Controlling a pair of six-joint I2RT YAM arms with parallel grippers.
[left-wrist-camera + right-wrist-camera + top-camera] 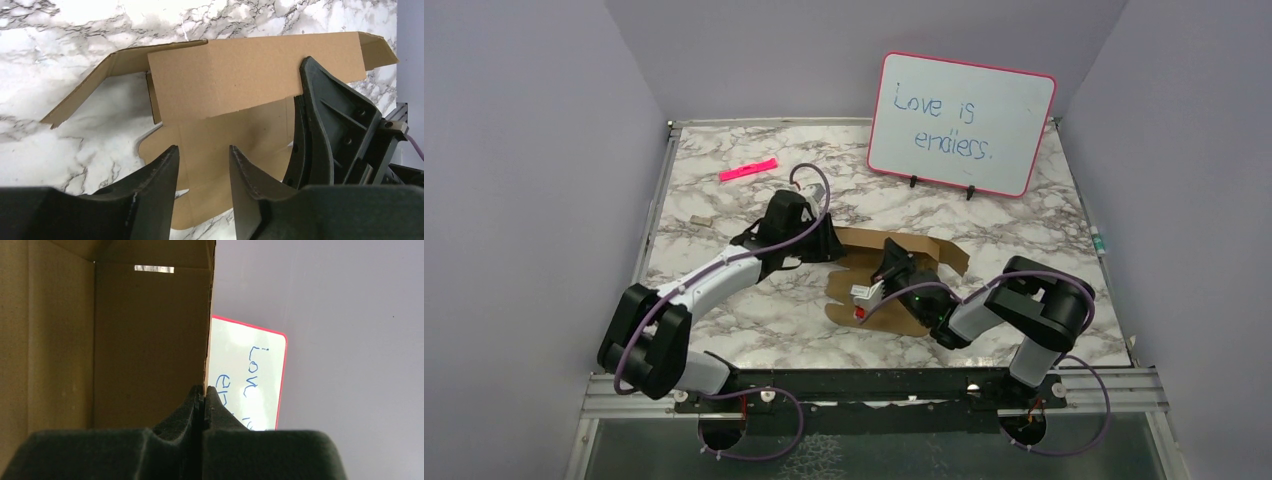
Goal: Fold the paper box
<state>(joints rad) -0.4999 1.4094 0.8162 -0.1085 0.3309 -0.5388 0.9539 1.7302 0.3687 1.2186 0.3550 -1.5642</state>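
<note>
You are clenching your right gripper (204, 390) on the edge of a raised wall of the paper box (902, 322), which is lying near the middle of the worktop (1044, 230), while your left gripper (202, 150) is hovering released over its flat panel

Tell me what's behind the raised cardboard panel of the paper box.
A pink-rimmed whiteboard with blue writing, against the purple wall. The paper box hides the rest of the board.
</note>
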